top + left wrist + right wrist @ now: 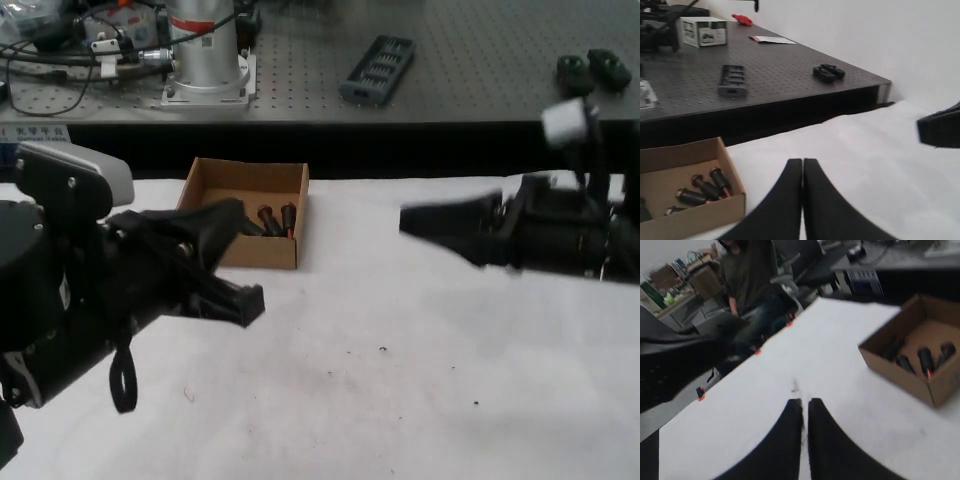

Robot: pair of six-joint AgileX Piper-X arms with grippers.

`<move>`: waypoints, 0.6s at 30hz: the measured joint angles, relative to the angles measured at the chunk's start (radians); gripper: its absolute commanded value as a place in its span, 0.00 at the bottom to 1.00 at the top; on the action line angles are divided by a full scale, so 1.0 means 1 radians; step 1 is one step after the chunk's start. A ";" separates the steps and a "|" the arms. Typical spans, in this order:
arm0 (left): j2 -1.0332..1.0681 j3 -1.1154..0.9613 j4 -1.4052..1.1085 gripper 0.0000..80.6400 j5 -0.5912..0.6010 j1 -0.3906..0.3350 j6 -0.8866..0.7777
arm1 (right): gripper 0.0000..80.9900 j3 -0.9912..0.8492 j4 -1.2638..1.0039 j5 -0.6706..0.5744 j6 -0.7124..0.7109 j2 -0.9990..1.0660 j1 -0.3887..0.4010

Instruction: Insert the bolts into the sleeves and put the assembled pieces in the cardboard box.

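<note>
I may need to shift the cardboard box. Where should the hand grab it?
Probably the far wall of the cardboard box, from above: it is open-topped with thin upright walls, and the assembled pieces lie toward its near side.

The cardboard box [245,180] is plain brown card, matt. The assembled pieces [925,359] inside it look dark and faintly glossy, with coppery ends. The worktop [400,400] has a white, matt, smooth surface with a few dark specks. The left pincer [803,161] and the right pincer [805,401] have smooth matt black fingers, seemingly plastic.
</note>
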 measured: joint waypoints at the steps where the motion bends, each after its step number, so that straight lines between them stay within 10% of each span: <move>1: 0.000 0.000 -0.002 0.01 -0.057 0.000 0.000 | 0.07 0.000 -0.007 -0.014 0.001 -0.001 0.000; 18: 0.000 0.000 -0.004 0.01 -0.238 0.000 0.000 | 0.07 0.000 -0.075 -0.029 0.001 -0.005 0.000</move>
